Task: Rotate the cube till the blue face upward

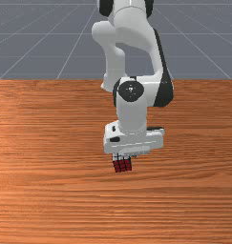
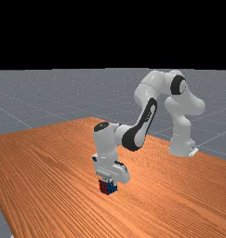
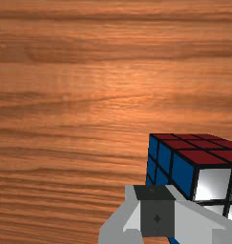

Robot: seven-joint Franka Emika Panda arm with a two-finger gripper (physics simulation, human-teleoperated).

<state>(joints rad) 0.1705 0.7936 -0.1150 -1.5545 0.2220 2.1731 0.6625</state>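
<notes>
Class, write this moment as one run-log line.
cube: white face up | blue face: sideways | pincer: at cube | blue-up goal: unmet

Refer to the far view: your arm (image 2: 147,88) rises from its base (image 2: 181,139), bends over at the top, and its forearm (image 2: 147,120) slopes down toward the far view's left. Your wrist (image 2: 106,138) stands nearly upright at the lower end. In the front view, your gripper (image 1: 134,144) sits directly below the wrist, pointing downward, with its broad housing set crosswise.

Orange-brown wood table (image 1: 50,195), the cube (image 1: 122,165) on it, white side up.
</notes>
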